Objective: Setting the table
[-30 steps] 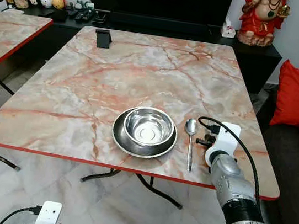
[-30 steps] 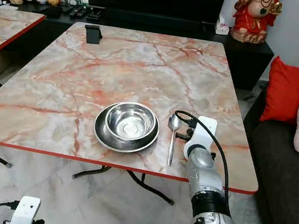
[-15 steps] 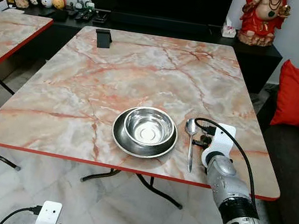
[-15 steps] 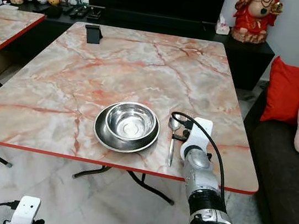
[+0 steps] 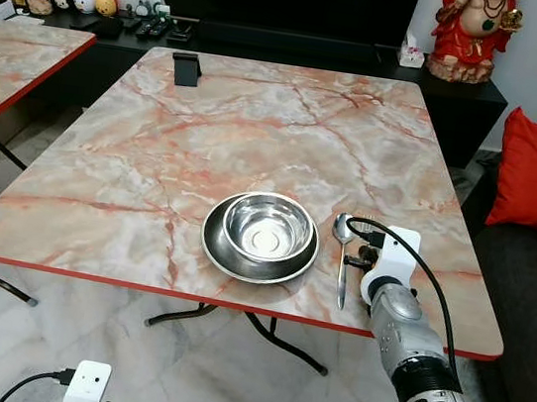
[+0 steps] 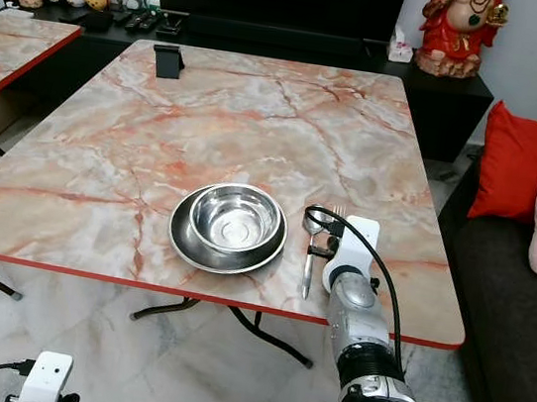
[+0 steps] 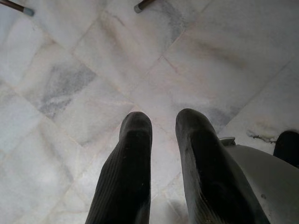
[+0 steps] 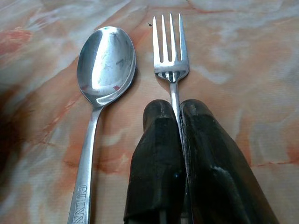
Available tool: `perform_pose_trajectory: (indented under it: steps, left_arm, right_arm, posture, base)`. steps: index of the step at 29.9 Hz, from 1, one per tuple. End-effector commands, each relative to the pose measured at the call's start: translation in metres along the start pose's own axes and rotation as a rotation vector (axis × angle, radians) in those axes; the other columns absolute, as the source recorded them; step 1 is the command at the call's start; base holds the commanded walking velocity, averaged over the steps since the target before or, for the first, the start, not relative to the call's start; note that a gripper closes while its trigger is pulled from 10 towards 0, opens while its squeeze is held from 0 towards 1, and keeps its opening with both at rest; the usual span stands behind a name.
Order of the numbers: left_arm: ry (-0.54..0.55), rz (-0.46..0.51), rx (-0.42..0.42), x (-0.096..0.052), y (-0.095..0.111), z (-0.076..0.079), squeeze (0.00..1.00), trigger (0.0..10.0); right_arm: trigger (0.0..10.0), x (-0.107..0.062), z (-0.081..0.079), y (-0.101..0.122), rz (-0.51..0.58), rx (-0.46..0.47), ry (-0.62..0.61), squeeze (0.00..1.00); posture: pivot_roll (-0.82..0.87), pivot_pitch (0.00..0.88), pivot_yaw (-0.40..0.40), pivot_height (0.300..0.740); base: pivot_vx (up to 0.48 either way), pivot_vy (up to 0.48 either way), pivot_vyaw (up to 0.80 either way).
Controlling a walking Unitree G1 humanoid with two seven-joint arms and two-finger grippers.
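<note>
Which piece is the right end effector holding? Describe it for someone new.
On the marble table, look right of the steel bowl. Two utensils lie side by side there; it's the fork, pinched by its handle in the right end effector, with tines, unlike the round spoon.

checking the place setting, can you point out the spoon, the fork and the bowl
spoon [image 8: 106, 60], right wrist view, on its bowl
fork [image 8: 170, 51], right wrist view, on its tines near the neck
bowl [image 5: 267, 229], left eye view, on its inner base
</note>
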State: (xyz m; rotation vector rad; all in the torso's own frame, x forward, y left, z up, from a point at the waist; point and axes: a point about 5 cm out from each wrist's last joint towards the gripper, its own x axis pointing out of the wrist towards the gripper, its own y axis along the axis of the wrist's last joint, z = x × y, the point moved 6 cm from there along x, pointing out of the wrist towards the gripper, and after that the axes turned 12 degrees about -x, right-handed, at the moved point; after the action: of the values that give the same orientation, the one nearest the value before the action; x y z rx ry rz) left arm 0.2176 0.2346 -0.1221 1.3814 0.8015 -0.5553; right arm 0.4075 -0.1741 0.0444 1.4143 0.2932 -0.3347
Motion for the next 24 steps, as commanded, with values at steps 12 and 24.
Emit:
perform_pose_trajectory:
  steps: [12,24]
  left_arm:
    - [-0.001,-0.010,0.026,-0.0006,-0.0017,-0.0027,0.00,10.0]
    - [-0.001,-0.010,0.031,-0.0004,-0.0015,-0.0021,0.00,10.0]
  right_arm:
    - [10.0,0.0009,-0.0087,-0.0061,-0.024,-0.003,0.026,0.55]
    - [10.0,0.0011,-0.0092,-0.0068,-0.025,-0.009,0.029,0.61]
  posture:
    - [0.05,0.000,0.033,0.731]
    - [0.05,0.000,0.032,0.731]
  base:
    - [0.000,0.000,0.00]
    - [0.000,0.000,0.00]
